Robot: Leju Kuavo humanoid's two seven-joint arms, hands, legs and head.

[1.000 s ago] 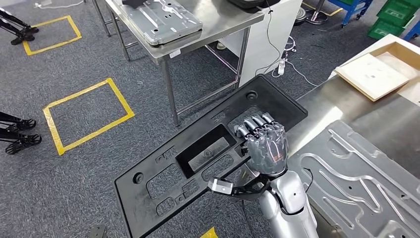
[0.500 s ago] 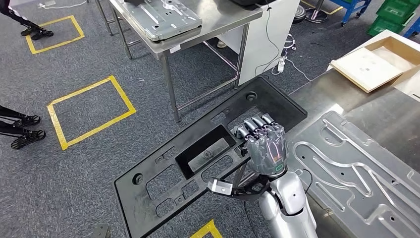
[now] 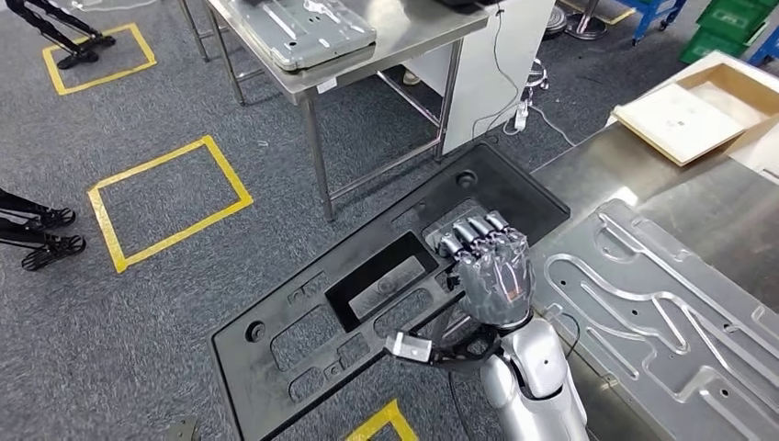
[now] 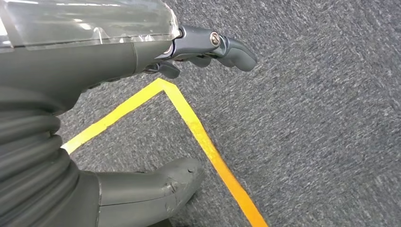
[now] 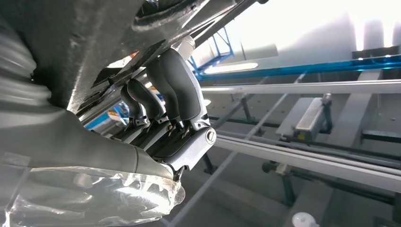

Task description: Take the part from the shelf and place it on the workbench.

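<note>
Black part (image 3: 367, 294) lies diagonally toward workbench (image 3: 698, 230)

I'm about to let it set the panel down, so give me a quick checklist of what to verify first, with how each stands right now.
1. Right hand grips the black panel: ok, fingers curl over its edge in the head view and wrap it in the right wrist view.
2. Panel over the workbench: not ok, one end reaches the bench edge, most hangs over the carpet.
3. Free landing spot: not ok, a metal plate covers the near bench area.
4. Wooden tray out of the way: ok, it sits at the far end.
5. Left hand free: ok, it holds nothing above the carpet.
6. Grip firmness: cannot tell.
</note>
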